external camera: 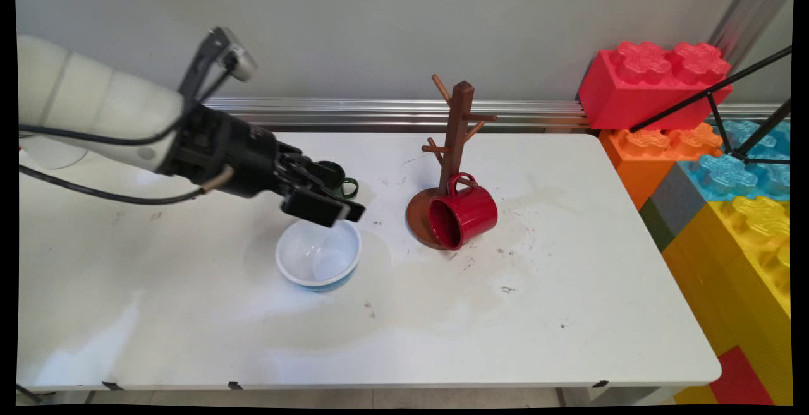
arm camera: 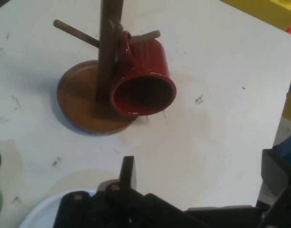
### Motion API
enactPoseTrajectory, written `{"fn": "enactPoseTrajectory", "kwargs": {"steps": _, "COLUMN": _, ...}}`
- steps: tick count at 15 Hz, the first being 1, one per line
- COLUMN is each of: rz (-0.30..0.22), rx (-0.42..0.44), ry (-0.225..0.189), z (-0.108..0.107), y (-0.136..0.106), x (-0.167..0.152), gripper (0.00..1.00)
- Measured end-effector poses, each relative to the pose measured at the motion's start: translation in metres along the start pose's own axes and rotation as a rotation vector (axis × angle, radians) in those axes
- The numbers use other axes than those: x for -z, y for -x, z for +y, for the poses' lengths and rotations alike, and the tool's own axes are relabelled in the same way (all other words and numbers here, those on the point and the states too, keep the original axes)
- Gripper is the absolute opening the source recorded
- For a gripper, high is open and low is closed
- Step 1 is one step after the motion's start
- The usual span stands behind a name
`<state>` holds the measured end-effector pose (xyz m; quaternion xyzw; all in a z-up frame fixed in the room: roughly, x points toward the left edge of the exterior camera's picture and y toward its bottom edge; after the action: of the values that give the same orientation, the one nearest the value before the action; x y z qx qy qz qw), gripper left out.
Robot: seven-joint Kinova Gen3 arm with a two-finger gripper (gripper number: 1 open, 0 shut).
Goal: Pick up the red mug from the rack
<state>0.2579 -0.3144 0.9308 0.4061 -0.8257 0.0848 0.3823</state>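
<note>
Gripper [external camera: 338, 211] of black metal, two-fingered, hangs high over the white counter [external camera: 569, 314] well to the left of the brown wooden mug tree [external camera: 458, 131]. It is released and grasps nothing. In the hand view its fingers [arm camera: 127, 171] stand wide apart with only bare counter between them.

Directly under the fingertips, also left of the mug tree and a little nearer the camera, sits a round white bowl with a blue outer wall [external camera: 318, 255]. It is upright and looks empty. The gripper is above the bowl's far rim and not touching it, as far as the main view shows. The hand view catches only an arc of that bowl [arm camera: 45, 213] at its bottom edge.

A dark green mug [external camera: 338, 178] stands left of the mug tree and farther back. It is partly hidden behind the gripper's linkage, with its handle showing on the side toward the tree.

On the mug tree itself, a glossy red ceramic mug [external camera: 464, 216] has its handle looped over the lowest peg. It is tipped so its open mouth faces the near left. Its lower rim comes down by the edge of the tree's round base, but I cannot tell whether the two touch. The hand view looks straight at this red mug [arm camera: 143, 78] and the tree [arm camera: 107, 52].

Right of the mug tree, beyond the counter's end, large plastic toy bricks [external camera: 654, 83] in red, orange, blue and yellow are stacked.
</note>
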Motion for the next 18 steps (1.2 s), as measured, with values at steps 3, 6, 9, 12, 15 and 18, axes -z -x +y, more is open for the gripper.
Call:
{"fn": "enactPoseTrajectory", "kwargs": {"steps": 3, "rz": 0.006, "rx": 0.019, "ry": -0.010, "z": 0.010, "y": -0.001, "x": -0.018, "gripper": 1.00}}
{"fn": "enactPoseTrajectory", "kwargs": {"steps": 6, "rz": 0.009, "rx": 0.026, "ry": -0.018, "z": 0.016, "y": -0.001, "x": -0.033, "gripper": 1.00}}
{"fn": "enactPoseTrajectory", "kwargs": {"steps": 9, "rz": 0.009, "rx": 0.026, "ry": -0.026, "z": 0.019, "y": 0.005, "x": -0.049, "gripper": 1.00}}
{"fn": "enactPoseTrajectory", "kwargs": {"steps": 12, "rz": 0.001, "rx": 0.032, "ry": -0.038, "z": 0.019, "y": 0.016, "x": -0.065, "gripper": 1.00}}
{"fn": "enactPoseTrajectory", "kwargs": {"steps": 15, "rz": 0.003, "rx": 0.045, "ry": -0.042, "z": 0.020, "y": 0.029, "x": -0.082, "gripper": 1.00}}
{"fn": "enactPoseTrajectory", "kwargs": {"steps": 18, "rz": 0.016, "rx": 0.058, "ry": -0.045, "z": 0.022, "y": 0.037, "x": -0.097, "gripper": 1.00}}
